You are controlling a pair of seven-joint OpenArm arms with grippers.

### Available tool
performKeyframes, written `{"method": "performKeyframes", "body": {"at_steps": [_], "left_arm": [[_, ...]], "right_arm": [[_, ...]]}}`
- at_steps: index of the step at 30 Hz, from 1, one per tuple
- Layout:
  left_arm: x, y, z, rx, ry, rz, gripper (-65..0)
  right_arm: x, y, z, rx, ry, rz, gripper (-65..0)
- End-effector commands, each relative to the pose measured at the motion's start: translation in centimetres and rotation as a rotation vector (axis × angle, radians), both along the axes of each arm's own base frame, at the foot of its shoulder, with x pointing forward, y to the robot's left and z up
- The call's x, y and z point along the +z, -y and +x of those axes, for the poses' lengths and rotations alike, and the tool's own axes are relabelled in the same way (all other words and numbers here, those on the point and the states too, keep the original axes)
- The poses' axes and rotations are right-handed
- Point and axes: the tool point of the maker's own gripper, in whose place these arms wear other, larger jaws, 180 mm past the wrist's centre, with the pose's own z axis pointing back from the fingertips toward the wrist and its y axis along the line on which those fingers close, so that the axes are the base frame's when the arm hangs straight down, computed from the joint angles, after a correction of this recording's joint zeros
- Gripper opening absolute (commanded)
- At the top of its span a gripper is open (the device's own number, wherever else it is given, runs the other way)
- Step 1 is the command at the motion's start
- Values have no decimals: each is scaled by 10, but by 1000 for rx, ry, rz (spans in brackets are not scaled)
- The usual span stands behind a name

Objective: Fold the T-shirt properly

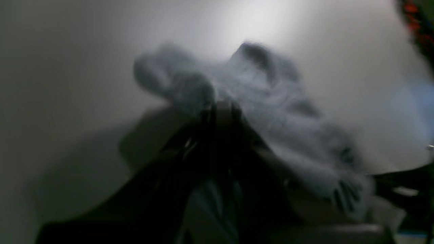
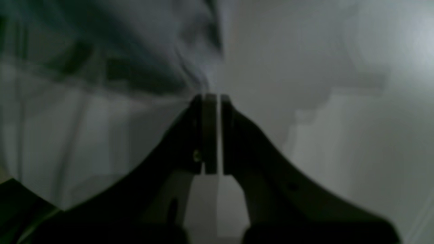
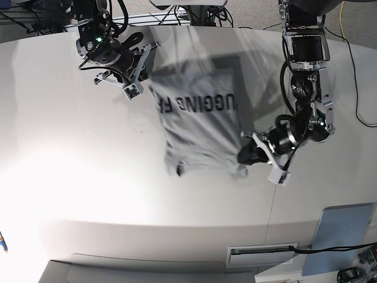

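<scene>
Heather-grey T-shirt (image 3: 197, 127) held up over the white table (image 3: 76, 177) between the two grippers, toward the far middle, black block lettering face up and reading upside down across the chest. Upper part lifted off the surface, thin and see-through against the table, with a darker rectangular shade beneath it. Lower hem crumpled, a small fold bunched at the near left corner. Right gripper (image 3: 144, 69), on the left of the base view, pressed together on the shirt's far left edge near the sleeve; in the right wrist view the dark fingers (image 2: 234, 135) nearly meeting, a pale sliver of cloth between them, grey fabric (image 2: 101, 67) fanning up and to the left in stretched creases. Left gripper (image 3: 246, 154), on the right of the base view, low at the near right corner of the shirt, closed and pinching the hem there; in the left wrist view the black fingers (image 1: 220, 128) drawn tight together with blurred grey cloth (image 1: 264, 101) heaped just beyond the tips, dark letter strokes visible on a fold toward the lower right. Both wrist views soft and smeared, fine detail of the grip hard to make out. Flat grey-blue panel (image 3: 341, 233) lying at the near right edge of the table, well apart from the shirt. Bundles of black cables (image 3: 194, 15) trailing along the far edge behind the arms.
</scene>
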Motion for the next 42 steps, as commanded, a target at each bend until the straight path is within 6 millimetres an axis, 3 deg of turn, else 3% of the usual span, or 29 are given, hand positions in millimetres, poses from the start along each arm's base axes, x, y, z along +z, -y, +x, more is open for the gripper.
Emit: {"method": "performKeyframes", "body": {"at_steps": [1,3,6,9,11,16,19,23,24,27,30,33,37,42], "left_arm": [[8,1,2,-7,30,-8,-650],[-4,2,-8,-26,8,16,-641],[-18,5,-18,-59,5,68,-493],[-18,5,-17,-58,15,79,-370],[-11,4,-10,-44,47,68,-345],[10,-21,17,109,119,43,-376],[5,-44,27,198,140,155,-440],[0,-58,28,239,129,218,-451],[2,-59,28,240,130,204,-479],[6,-61,24,216,100,152,-650],[0,-65,9,186,26,152,-650],[-12,-71,-14,166,-18,183,-650],[-22,-82,-50,173,-32,218,-650],[-11,-112,-97,261,-22,232,-650]], "right_arm": [[10,-1,9,2,46,10,-627],[11,-1,12,1,54,13,-627],[13,-1,16,2,62,10,-627],[13,-1,17,2,64,10,-627],[12,0,16,2,56,6,-627],[13,-1,16,1,61,8,-627],[13,-1,17,1,64,10,-627],[14,-2,18,2,71,14,-627],[15,-2,18,1,73,16,-627],[15,-2,18,1,75,16,-627],[17,-2,17,0,84,21,-639],[31,3,15,-24,137,35,-650],[49,33,4,-98,166,-6,-650],[58,79,-30,-219,102,-70,-650]]}}
